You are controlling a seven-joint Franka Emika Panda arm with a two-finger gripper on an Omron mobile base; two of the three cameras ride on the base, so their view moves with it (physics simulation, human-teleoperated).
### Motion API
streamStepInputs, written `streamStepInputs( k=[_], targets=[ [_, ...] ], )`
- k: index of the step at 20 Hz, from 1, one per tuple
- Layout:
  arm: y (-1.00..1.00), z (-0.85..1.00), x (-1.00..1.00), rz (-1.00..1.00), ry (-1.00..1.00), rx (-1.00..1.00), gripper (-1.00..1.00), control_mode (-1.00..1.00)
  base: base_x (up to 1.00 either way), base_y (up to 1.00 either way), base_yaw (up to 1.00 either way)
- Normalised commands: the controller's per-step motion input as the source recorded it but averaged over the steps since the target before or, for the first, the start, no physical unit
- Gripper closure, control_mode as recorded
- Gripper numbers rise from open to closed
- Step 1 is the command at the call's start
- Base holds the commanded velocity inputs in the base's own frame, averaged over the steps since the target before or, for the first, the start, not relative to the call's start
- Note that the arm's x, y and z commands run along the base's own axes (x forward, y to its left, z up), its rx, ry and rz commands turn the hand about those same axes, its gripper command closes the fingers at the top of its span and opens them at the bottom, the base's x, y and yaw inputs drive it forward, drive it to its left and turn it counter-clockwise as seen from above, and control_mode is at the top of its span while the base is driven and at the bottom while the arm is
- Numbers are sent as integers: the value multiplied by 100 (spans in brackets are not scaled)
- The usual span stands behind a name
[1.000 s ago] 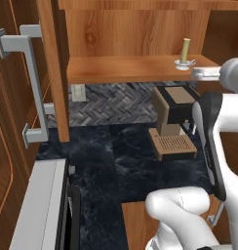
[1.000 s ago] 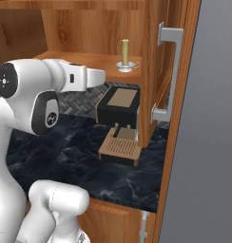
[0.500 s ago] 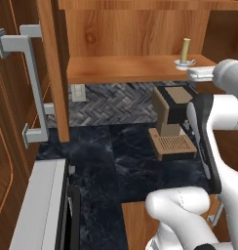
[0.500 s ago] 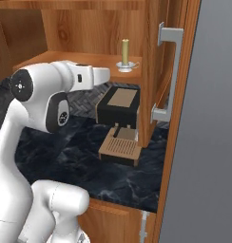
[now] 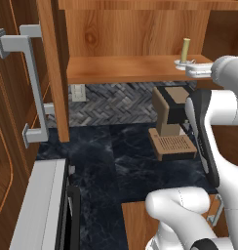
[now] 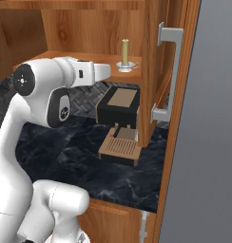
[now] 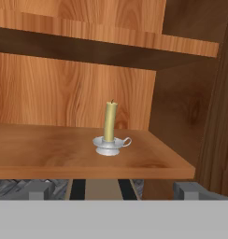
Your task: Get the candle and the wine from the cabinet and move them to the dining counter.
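Candle in its small silver holder, standing upright at the centre of the hand view on the cabinet shelf, toward the shelf's right end and set back from its front lip; I see no wine bottle in these frames.

I judge the candle light and stiff, but top-heavy in its shallow dish; the wax stick would likely be slick and could snap or tip if squeezed high, so I would take hold low, across the stick just above the dish, or across the dish itself; the little loop handle at the right of the holder looks too small for a sure grip.

End effector: in the right base view it sits just left of the candle, level with the shelf, and apart from it; the two finger tips at the bottom of the hand view stand well apart, one at lower left and one at lower right, with nothing between them.

Edges and room: the cabinet's right wall rises near the candle at the right of the hand view; an upper shelf crosses the top of that frame; open shelf lies to the left; below the shelf, at right of centre in the left base view, a coffee machine stands on the dark worktop, so I would withdraw level rather than downward.
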Motion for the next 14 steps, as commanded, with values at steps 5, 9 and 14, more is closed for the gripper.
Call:
streamStepInputs(
  k=[5, 9, 14],
  targets=[
    [0, 0, 6, 0, 0, 0, -100, -100, 0, 0, 0],
    [-3, 0, 28, 0, 0, 0, -100, -100, 0, 0, 0],
    [0, 0, 45, 0, 0, 0, -100, -100, 0, 0, 0]
  ],
)
